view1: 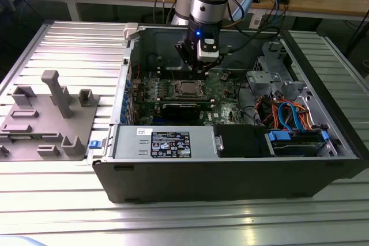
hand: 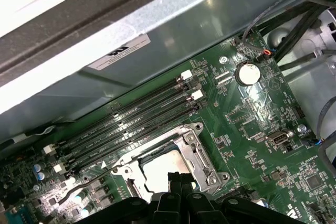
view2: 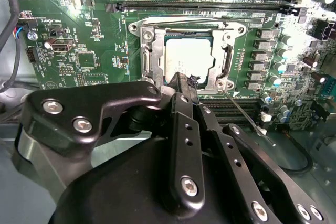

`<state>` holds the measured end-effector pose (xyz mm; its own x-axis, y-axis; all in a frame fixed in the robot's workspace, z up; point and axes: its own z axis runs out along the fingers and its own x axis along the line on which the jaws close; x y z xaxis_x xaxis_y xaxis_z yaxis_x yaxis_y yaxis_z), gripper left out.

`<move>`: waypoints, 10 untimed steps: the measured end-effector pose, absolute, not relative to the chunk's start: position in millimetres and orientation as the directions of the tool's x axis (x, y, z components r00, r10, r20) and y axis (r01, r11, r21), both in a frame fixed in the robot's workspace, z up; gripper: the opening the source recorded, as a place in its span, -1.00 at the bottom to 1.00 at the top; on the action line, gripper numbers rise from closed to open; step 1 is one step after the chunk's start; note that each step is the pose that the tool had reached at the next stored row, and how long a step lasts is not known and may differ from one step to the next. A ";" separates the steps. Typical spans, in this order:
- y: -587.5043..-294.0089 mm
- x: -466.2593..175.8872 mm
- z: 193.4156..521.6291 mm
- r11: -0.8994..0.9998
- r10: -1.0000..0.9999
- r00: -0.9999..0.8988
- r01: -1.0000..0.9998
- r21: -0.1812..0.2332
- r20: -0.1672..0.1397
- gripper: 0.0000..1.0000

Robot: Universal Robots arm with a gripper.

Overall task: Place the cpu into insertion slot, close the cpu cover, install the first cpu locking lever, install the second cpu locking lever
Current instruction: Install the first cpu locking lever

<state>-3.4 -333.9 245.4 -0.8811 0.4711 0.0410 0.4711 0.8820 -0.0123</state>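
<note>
The gripper (view2: 187, 81), its fingers pressed together on nothing, hangs low inside the open computer case (view1: 230, 184), over the green circuit board (view2: 79, 35). In the second wrist view its tips meet at the edge of the cpu cover (view2: 149, 59) nearest the wrist; the cover lies flat. The cpu (view2: 190, 59) shows through the cover's window, directly beyond the tips. A thin locking lever (view2: 244, 115) slants away from the cover's corner, beside the fingers, with its long axis oblique to the frame. It looks unlatched.
</note>
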 end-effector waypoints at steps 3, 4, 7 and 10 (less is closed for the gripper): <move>-333.9 -3.3 245.4 0.887 0.461 -0.886 0.461 -0.012 0.041 -0.79; -333.9 -3.3 245.4 0.889 0.459 -0.888 0.458 -0.012 0.041 -0.79; -333.9 -3.3 245.4 0.895 0.447 -0.894 0.447 -0.012 0.041 -0.79; -334.0 -3.4 245.2 0.897 0.443 -0.896 0.442 -0.012 0.041 -0.79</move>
